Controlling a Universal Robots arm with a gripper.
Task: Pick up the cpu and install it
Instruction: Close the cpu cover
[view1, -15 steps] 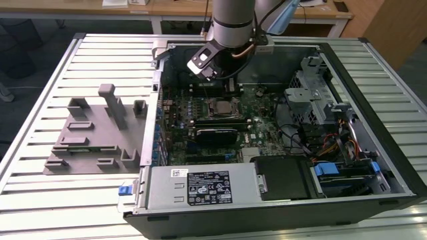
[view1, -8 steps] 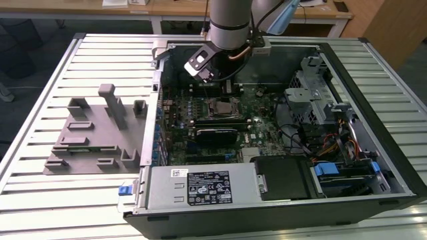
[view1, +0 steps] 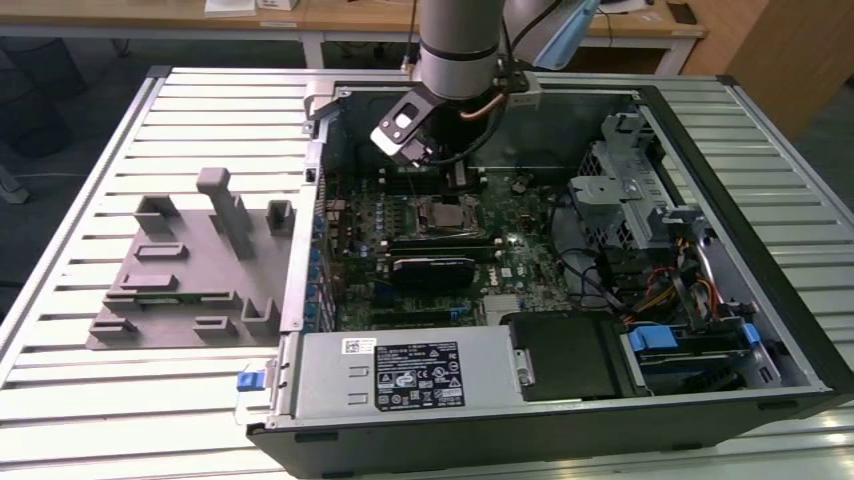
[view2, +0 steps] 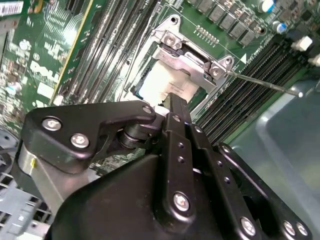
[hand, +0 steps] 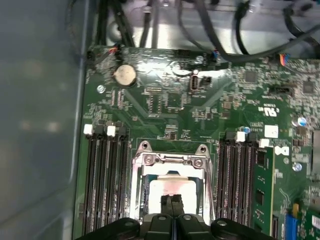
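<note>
The gripper (hand: 172, 199) hangs over the cpu (hand: 159, 192), which lies flat in the socket (hand: 172, 159) (tips touching or just above); its 2 fingers (hand: 167, 207) are pressed together, empty.

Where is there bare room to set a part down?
Bare table slats lie between the grey fixture and the table's edge, at the exterior view's lower left. Inside the computer case it is crowded, the gripper over the cpu.

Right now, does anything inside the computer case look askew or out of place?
The socket lever sticks out loose over the memory slots, seemingly unlatched. The cpu sits square in its socket.
</note>
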